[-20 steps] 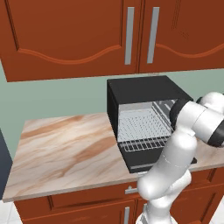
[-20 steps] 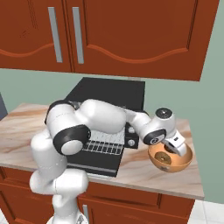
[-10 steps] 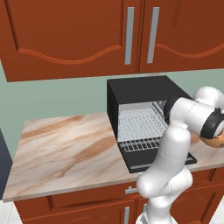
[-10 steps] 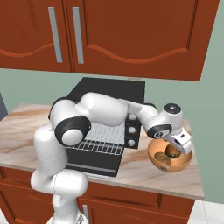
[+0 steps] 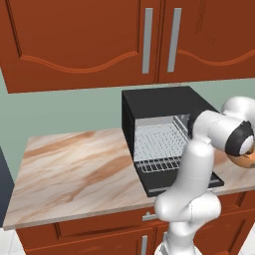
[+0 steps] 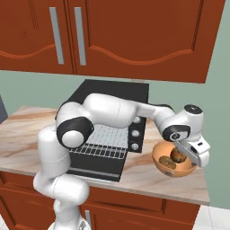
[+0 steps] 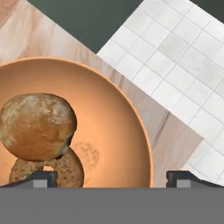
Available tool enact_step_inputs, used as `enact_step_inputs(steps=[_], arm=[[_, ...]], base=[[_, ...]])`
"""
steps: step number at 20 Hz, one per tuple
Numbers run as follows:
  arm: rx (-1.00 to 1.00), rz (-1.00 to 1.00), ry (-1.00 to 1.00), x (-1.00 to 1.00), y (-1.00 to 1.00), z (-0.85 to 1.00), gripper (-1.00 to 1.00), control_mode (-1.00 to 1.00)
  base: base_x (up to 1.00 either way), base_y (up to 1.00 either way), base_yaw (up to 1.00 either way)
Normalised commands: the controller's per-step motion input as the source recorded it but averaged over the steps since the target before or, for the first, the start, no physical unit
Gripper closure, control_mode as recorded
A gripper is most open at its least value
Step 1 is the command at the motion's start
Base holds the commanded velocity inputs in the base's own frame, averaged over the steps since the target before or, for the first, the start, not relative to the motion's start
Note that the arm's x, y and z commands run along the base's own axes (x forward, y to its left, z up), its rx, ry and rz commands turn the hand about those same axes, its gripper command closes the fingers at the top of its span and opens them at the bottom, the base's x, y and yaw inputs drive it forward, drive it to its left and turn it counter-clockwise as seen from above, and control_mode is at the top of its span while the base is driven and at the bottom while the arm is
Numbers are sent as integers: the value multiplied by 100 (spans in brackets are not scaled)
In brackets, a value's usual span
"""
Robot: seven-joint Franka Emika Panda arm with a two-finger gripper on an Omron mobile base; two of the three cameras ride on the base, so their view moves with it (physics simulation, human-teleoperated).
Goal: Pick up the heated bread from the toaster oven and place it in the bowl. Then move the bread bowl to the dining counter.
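Observation:
The orange-tan bowl [image 6: 167,171] stands on the marbled worktop right of the black toaster oven [image 6: 112,92]. In it lies the heated bread [image 7: 37,124], a round brown piece resting on a flatter ring-shaped piece [image 7: 65,168]. My gripper [image 6: 194,152] hangs just above the bowl's right side, open, with nothing between its fingers. In the hand view my gripper [image 7: 111,177] looks down on the bowl's rim [image 7: 133,109], the bread to its left. The toaster oven [image 5: 159,102] is open, its wire rack [image 5: 157,144] bare. The dining counter is out of view.
The oven's drop-down door [image 6: 96,164] reaches almost to the worktop's front edge. The worktop [image 5: 74,169] stretches left of the oven. Red-brown wall cabinets [image 6: 134,36] hang above. The worktop ends just right of the bowl, with tiled floor [image 7: 183,57] below.
My jaws have spread wider and the hand has risen and shifted right over the bowl. The bread stays lying in the bowl.

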Motion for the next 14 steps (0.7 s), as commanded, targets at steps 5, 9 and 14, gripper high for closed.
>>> enact_step_inputs(steps=[5,9,14], arm=[[7,-4,7,-1,-1,-31,-100,-100],[5,-4,1,0,-4,-34,-100,-100],[4,-3,0,-10,-1,-45,-100,-100]], base=[[0,0,0],[0,0,0],[0,0,0]])
